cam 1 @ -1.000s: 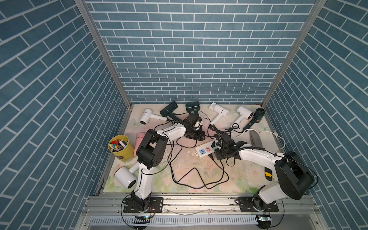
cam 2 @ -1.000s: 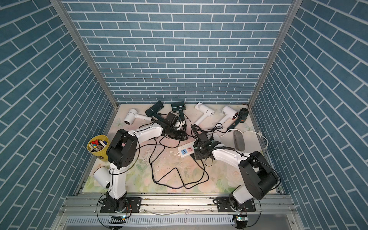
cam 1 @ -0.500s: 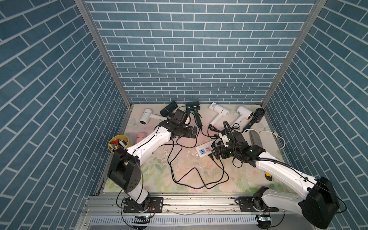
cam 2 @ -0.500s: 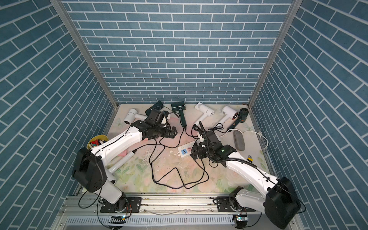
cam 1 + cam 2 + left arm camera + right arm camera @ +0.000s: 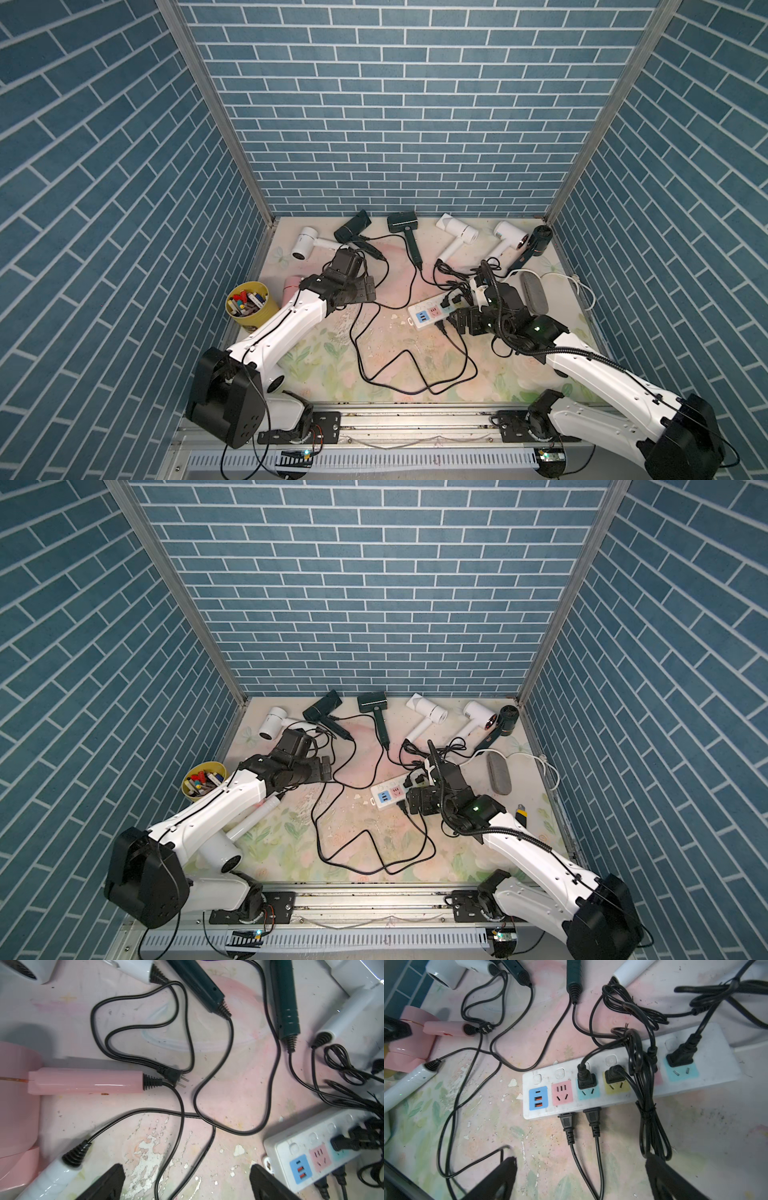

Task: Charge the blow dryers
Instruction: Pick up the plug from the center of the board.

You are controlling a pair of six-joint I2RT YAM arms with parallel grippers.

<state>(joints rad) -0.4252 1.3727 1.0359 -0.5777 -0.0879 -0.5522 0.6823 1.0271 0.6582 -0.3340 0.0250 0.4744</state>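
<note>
Several blow dryers lie along the back wall: white (image 5: 305, 248), dark (image 5: 352, 226), dark green (image 5: 402, 222), two white (image 5: 457, 232), navy (image 5: 540, 241). A pink one (image 5: 87, 1082) lies at the left, and a loose black plug (image 5: 173, 1078) rests at its handle end. The white power strip (image 5: 428, 318) holds several black plugs (image 5: 586, 1079). My left gripper (image 5: 187, 1169) hovers open over bare cords near the pink dryer. My right gripper (image 5: 580, 1162) hangs open just in front of the strip, empty.
A yellow cup of pens (image 5: 249, 305) stands at the left edge. A grey oblong case (image 5: 534, 291) and the strip's white cable (image 5: 582, 286) lie at the right, with a yellow-and-black knife (image 5: 521, 812) nearer the front. Black cords loop across the mat's middle.
Both grippers have opened wide. The left gripper has drawn back from the dark dryers toward the pink one. Both arms' elbows have dropped lower.
</note>
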